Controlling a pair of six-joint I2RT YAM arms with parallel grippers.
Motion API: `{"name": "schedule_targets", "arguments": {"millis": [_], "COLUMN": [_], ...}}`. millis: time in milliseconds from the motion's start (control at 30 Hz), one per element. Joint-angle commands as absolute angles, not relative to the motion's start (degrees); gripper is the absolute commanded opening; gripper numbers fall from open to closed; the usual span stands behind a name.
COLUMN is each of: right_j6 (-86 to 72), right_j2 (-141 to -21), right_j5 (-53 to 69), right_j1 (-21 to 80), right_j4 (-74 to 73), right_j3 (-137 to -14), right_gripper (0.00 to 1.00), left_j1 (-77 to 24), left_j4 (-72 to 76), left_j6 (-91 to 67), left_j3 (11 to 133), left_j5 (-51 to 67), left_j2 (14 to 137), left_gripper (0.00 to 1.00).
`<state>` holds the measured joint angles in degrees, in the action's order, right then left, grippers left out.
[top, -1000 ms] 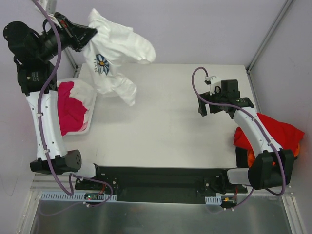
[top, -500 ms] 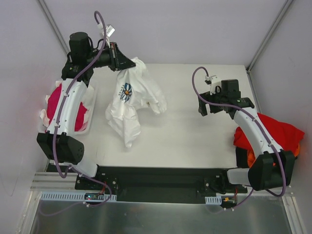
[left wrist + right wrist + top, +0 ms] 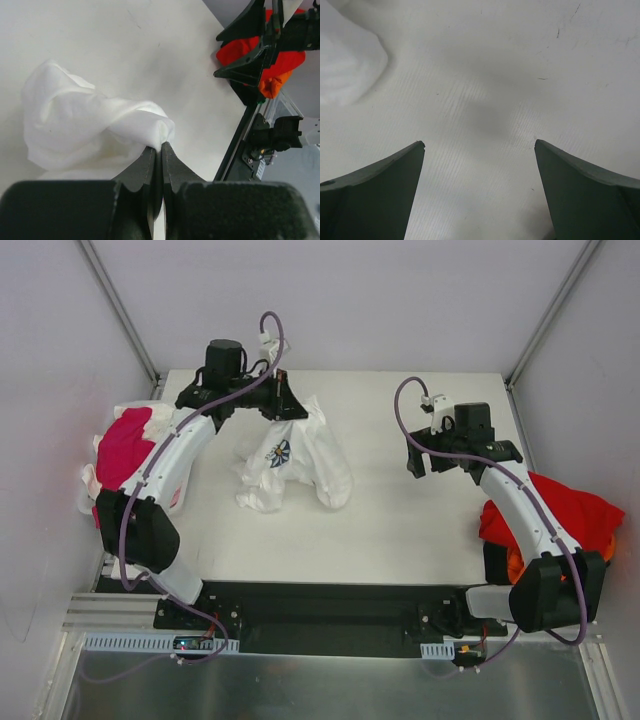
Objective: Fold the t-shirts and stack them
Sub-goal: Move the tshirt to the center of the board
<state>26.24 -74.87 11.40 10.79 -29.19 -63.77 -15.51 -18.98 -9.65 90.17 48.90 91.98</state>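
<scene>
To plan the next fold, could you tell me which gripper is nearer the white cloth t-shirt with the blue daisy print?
Left. The left gripper is shut on the white daisy-print t-shirt; the right gripper hovers open over the table, off to its right.

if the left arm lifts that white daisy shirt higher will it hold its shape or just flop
Probably flops: the white daisy shirt hangs in soft folds from the left gripper, its lower part crumpled on the table. It looks light, since one pinched fold carries it. That small pinch might slip if tugged hard.
</scene>
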Motion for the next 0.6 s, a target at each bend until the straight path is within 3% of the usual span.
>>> {"name": "schedule_targets", "arguments": {"millis": [0, 567], "right_j6": [26.9, 26.8], "right_j2": [-74.2, -74.5], "right_j5": [12.3, 13.5], "right_j1": [11.3, 11.5], "right_j4": [-29.3, -29.5], "right_j3": [-66.2, -66.4], "right_gripper": [0.96, 0.96], "left_j1": [-19.9, -26.6], "left_j4": [-18.2, -20.0], "left_j6": [-6.5, -3.5], "left_j3": [93.7, 99.1], "left_j5": [47.7, 40.0], "left_j2": [93.5, 103.6], "left_gripper": [0.00, 0.00]}}
